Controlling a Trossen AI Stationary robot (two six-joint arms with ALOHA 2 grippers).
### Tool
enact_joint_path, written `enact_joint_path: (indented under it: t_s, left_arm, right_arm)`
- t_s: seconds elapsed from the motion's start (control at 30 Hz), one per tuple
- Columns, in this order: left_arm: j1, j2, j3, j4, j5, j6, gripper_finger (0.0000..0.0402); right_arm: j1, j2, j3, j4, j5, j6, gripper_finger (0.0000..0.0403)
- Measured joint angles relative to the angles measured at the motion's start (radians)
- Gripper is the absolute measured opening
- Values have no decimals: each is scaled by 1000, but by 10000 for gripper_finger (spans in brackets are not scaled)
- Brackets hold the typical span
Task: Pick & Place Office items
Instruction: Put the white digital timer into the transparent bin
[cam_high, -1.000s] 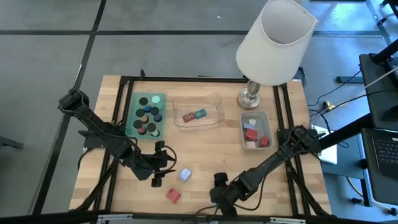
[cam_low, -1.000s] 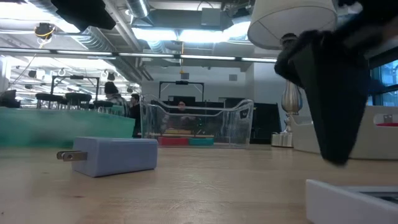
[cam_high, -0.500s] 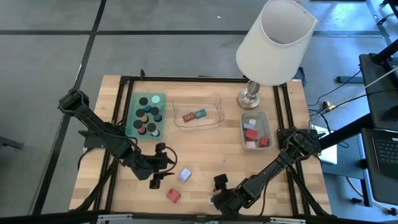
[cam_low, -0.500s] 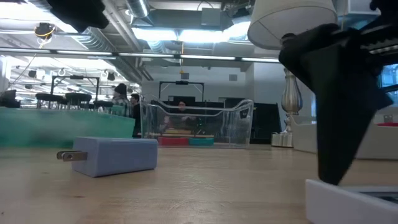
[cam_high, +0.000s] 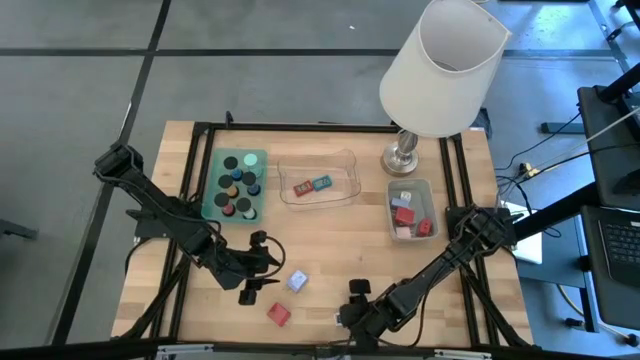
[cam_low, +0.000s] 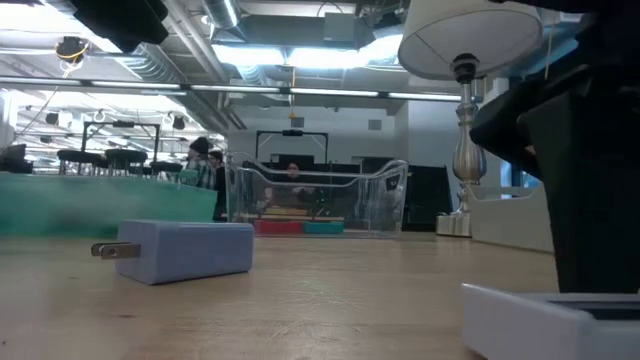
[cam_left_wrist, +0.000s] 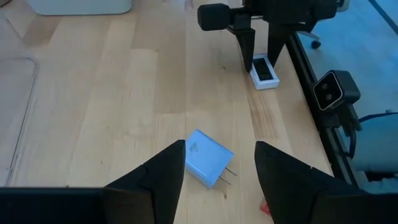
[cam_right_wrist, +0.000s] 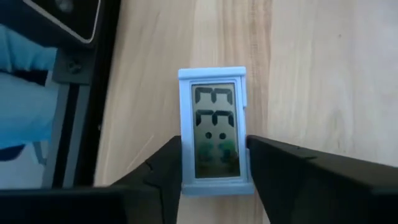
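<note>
A small white display unit with a grey screen lies flat on the wood near the table's front edge. My right gripper is shut on it; the left wrist view shows the same gripper over the unit. A pale blue plug block rests on its side mid-table, prongs level. My left gripper stands open just short of it, touching nothing. A red block lies close to the front edge. My right gripper pinches the display unit's two long sides between its two fingers, at the end nearest the wrist. The fingers come from above, pointing down, one on each side of the narrow width. The unit lies flat on the table, screen up.
At the back stand a green tray with round capped pieces, a clear tray with red and blue bits, a grey tray with red and white blocks, and a big white-shaded lamp. Black rails frame the table.
My right gripper has come down over the display unit and shut on its long sides; a second ago its fingers stood wide apart above it. The unit has shifted a little on the table.
</note>
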Motion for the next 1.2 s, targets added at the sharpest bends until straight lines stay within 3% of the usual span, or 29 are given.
enact_joint_path:
  t_s: [0.2,0.4,0.6,0.83,1.2]
  left_arm:
    - [0,0,0,0,0,0,191]
    - [0,0,0,4,0,0,190]
    - [0,0,0,4,0,0,190]
    - [0,0,0,4,0,0,191]
    - [0,0,0,4,0,0,191]
  right_arm:
    - [-24,1,39,-41,-1,10,150]
    - [-86,-32,153,-288,3,65,150]
    - [-170,-115,235,-433,156,-11,150]
    - [-348,-231,237,-445,277,-149,150]
    - [-651,-241,221,-406,288,-186,151]
